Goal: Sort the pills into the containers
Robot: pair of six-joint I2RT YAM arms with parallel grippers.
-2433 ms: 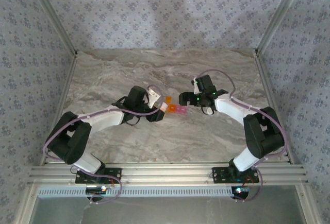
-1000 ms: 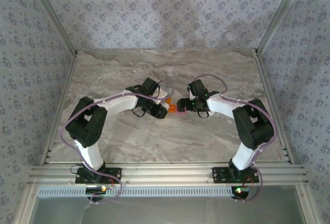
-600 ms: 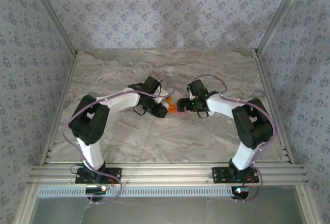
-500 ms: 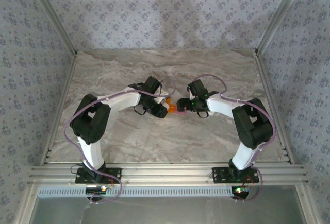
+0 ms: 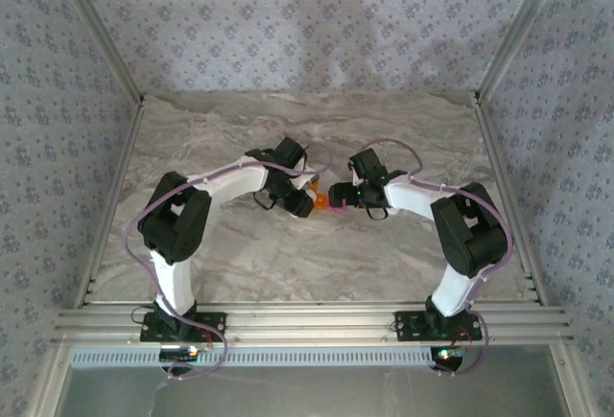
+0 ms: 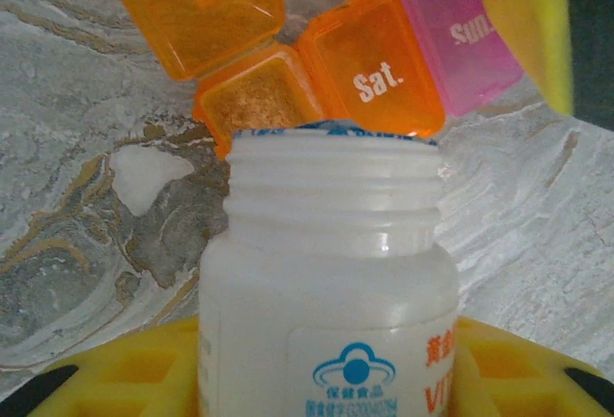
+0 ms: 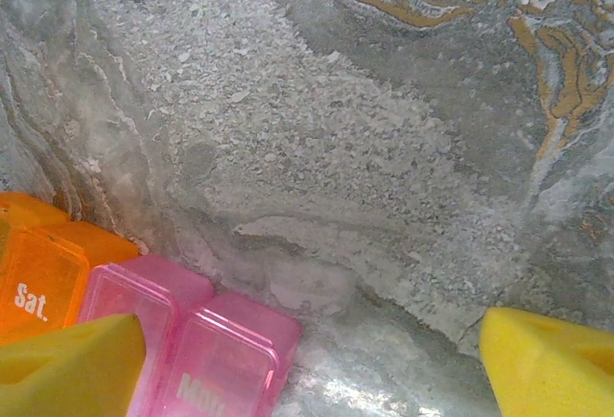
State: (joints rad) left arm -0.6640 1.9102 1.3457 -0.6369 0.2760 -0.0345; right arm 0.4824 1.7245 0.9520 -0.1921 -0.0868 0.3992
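Seen from above, the two tiny translucent plastic containers [image 5: 324,203], orange joined to pink, lie on the grey marbled table [image 5: 240,264] between the two arms. The left gripper [image 5: 303,198] sits just at the orange end of the containers, and the right gripper [image 5: 336,194] just at the pink end.

In the left wrist view, the left gripper grasps a small white plastic bottle [image 6: 331,273] with its cap off. The bottle's open mouth points at the containers, just short of the orange end. One orange hinged lid [image 6: 192,5] is flipped up there and the compartment under it stands open. Whether any pill lies inside I cannot tell. The "Sat." lid and the pink lid beside it are down.

In the right wrist view, the right gripper is released, its jaws wide. One yellow pad [image 7: 67,369] is just at the pink end of the containers; the other is well apart from them over bare table.

The task looks early. One compartment is opened and the bottle is ready to tip, but filling and sorting remain.
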